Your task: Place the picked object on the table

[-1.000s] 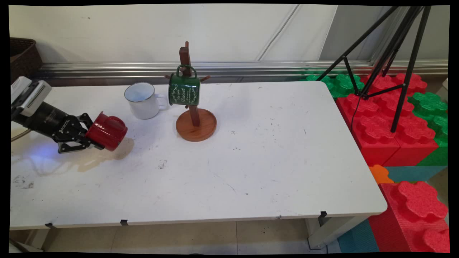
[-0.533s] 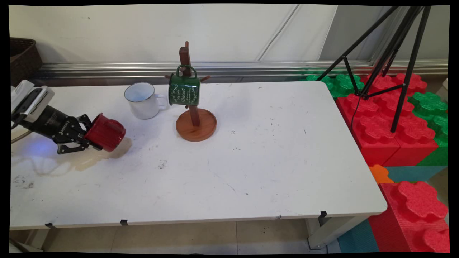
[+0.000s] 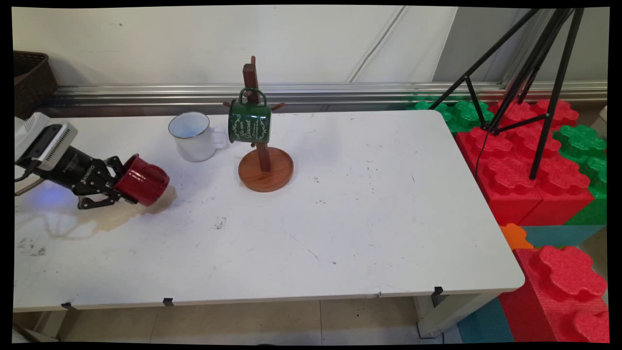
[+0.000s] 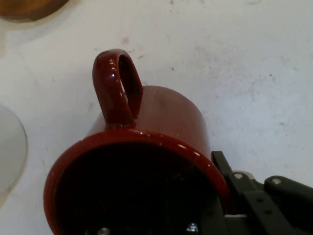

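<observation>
My gripper [image 3: 125, 183] is shut on the rim of a red mug [image 3: 146, 184], which lies tilted on its side low over the left part of the white table [image 3: 369, 218]. In the hand view the red mug [image 4: 166, 112] fills the frame, mouth toward the camera and handle pointing up, with my gripper [image 4: 215, 200] clamped on its right rim. A white enamel mug [image 3: 192, 137] stands just behind it. To the right is a wooden mug tree [image 3: 265, 167] with a green mug [image 3: 249, 122] hanging on a peg.
A dark wicker basket [image 3: 31, 78] sits at the far left by the wall. A black tripod [image 3: 534, 73] and red and green foam blocks [image 3: 525, 160] stand beyond the table's right edge.
The gripper with the red mug has drifted slightly left and down toward the table. The other mugs and the mug tree have not moved.
</observation>
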{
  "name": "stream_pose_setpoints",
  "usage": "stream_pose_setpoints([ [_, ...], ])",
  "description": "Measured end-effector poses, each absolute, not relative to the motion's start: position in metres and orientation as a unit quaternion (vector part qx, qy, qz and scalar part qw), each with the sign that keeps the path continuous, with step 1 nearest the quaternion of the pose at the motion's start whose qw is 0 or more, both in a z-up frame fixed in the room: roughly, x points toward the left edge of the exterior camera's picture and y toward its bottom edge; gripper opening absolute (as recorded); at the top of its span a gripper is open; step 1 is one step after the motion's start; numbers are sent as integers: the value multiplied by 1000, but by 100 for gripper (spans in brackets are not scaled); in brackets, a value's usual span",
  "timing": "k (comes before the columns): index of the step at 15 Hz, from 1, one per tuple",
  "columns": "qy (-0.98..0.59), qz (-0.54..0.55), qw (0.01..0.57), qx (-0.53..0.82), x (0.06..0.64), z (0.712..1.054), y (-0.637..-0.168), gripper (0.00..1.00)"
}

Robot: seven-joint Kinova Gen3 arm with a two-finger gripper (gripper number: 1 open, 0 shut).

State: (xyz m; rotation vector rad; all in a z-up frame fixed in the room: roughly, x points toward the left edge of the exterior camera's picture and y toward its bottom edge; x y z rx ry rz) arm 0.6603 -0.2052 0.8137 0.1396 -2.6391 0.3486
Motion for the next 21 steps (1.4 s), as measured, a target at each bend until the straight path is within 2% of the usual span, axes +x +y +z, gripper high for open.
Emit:
stream_pose_setpoints([
  [16,-971,126,201,25,655,811,-202,0],
  [17,-972,125,200,23,655,811,-202,100],
  [21,-972,124,198,20,654,811,-201,100],
])
